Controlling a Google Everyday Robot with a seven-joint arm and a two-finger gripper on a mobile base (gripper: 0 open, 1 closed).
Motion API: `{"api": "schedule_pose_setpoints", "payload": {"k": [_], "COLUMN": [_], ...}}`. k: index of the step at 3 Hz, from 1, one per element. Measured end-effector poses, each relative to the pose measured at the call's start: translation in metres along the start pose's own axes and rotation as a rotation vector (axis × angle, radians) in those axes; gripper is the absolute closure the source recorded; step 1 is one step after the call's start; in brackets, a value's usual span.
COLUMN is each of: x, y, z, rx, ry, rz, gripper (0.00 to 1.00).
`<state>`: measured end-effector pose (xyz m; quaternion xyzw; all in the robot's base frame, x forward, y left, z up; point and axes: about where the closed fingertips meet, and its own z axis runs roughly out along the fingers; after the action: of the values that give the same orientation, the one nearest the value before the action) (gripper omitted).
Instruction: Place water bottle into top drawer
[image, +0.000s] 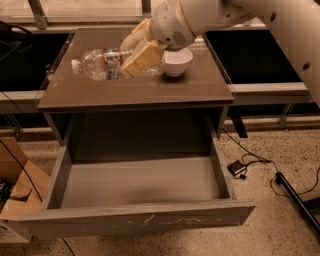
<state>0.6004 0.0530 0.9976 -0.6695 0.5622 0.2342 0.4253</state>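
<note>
A cardboard box (15, 195) sits on the floor by the desk's front left corner. If the bottle falls off the left edge, it may land there and not in the drawer.

The water bottle (100, 64) lies on its side, and it looks lifted over the back left part of the desk (130, 92) top. Its white cap points at the left edge. The gripper (131, 54) is over the middle of the desk top, nearer the back edge. Its two tan fingers (145, 55) are clamped on the bottle's fat end. Most of the bottle sticks out to the left past them, so it can tip down or slide out. The plastic is smooth and squashy, so a hard squeeze can make it pop free.

The top drawer (140, 220) is pulled out below the front edge. The bottle has to go over that edge and then down. If it goes down too soon, it hits the desk top. If it goes too far, it bumps the drawer's front panel.

The white bowl (177, 61) sits just to the right of the gripper. A swing that way can knock it.
</note>
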Motion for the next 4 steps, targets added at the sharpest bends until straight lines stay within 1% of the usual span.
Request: {"api": "schedule_pose_setpoints", "payload": {"k": [1, 2, 3, 4], "x": [-0.024, -0.008, 0.040, 0.094], "y": [0.022, 0.052, 0.083, 0.105], "z": [-0.017, -0.024, 0.002, 0.038], "rx": [0.018, 0.093, 0.055, 0.011], "ry": [0.011, 0.059, 0.100, 0.110], "rz": [0.003, 0.089, 0.162, 0.225], "gripper": [1.00, 1.00, 1.00, 1.00]}}
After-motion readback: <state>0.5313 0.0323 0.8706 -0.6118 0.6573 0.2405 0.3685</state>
